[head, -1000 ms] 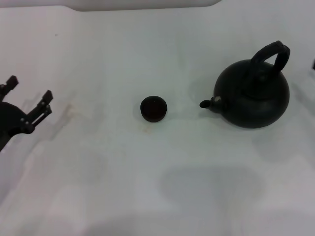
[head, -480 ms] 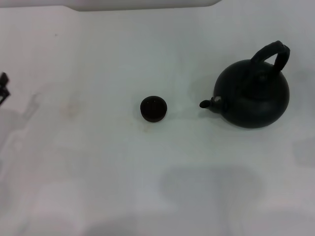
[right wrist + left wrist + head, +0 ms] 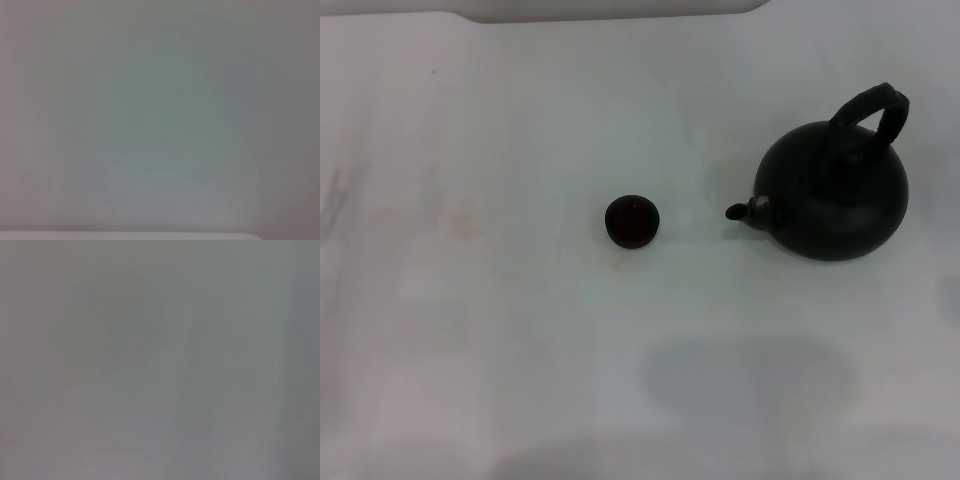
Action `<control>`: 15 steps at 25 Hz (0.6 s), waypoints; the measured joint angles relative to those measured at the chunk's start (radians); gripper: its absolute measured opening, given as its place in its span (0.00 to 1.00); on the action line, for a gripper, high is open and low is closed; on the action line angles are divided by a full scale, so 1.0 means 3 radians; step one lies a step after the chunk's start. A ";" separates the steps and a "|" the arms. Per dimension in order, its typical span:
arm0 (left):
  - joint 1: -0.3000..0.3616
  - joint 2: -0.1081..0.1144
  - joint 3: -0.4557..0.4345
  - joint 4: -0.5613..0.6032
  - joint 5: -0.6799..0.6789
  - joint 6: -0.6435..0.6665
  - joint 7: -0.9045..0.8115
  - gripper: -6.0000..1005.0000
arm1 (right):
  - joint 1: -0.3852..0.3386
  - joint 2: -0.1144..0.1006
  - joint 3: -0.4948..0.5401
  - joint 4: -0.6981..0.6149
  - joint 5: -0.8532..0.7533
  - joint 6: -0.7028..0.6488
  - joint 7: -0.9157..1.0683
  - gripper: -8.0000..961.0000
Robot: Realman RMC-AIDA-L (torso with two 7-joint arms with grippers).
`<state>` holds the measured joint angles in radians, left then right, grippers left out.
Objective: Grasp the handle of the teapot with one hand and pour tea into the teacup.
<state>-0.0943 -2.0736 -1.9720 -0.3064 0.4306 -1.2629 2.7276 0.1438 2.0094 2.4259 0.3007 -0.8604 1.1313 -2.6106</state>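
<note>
In the head view a round matte black teapot [image 3: 835,195] stands upright on the white table at the right, its short spout [image 3: 742,210] pointing left. Its arched black handle [image 3: 873,112] rises over the top at the back right. A small dark teacup [image 3: 632,220] sits near the middle of the table, a short gap left of the spout. Neither gripper shows in any view. Both wrist views hold only plain pale surface.
The white table [image 3: 520,350] spreads around both objects. A pale raised edge [image 3: 610,8] runs along the far side. A faint stain [image 3: 468,228] marks the table left of the teacup.
The left gripper, seen at the left edge one second ago, has drawn away leftward and is now out of the head view. Teapot and teacup have not moved.
</note>
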 joint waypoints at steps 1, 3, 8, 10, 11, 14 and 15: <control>-0.0002 0.0000 -0.0003 -0.0002 -0.0001 -0.0003 0.0000 0.87 | 0.0000 0.0000 0.0009 0.0000 0.0011 -0.0010 -0.0002 0.65; -0.0015 0.0003 -0.0006 -0.0008 -0.0004 -0.0004 -0.0001 0.87 | -0.0003 0.0000 0.0028 -0.0004 0.0066 -0.0026 -0.0015 0.65; -0.0038 0.0010 -0.0010 -0.0026 -0.0010 0.0000 0.0003 0.87 | -0.0016 0.0000 0.0035 -0.0009 0.0218 -0.0047 -0.0080 0.65; -0.0055 0.0011 -0.0011 -0.0026 -0.0018 0.0007 0.0005 0.87 | -0.0015 0.0000 0.0036 -0.0009 0.0240 -0.0048 -0.0084 0.65; -0.0062 0.0012 -0.0011 -0.0026 -0.0021 0.0009 0.0007 0.87 | -0.0015 0.0000 0.0037 -0.0010 0.0244 -0.0048 -0.0086 0.65; -0.0087 0.0016 -0.0013 -0.0025 -0.0024 0.0011 0.0014 0.87 | -0.0004 0.0001 0.0038 -0.0011 0.0249 -0.0051 -0.0116 0.65; -0.0095 0.0017 -0.0013 -0.0025 -0.0024 0.0011 0.0015 0.87 | 0.0000 0.0003 0.0038 -0.0011 0.0250 -0.0052 -0.0130 0.65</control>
<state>-0.1229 -2.0685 -1.9758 -0.3139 0.4235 -1.2596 2.7322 0.1437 2.0101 2.4373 0.2976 -0.7854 1.1156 -2.6495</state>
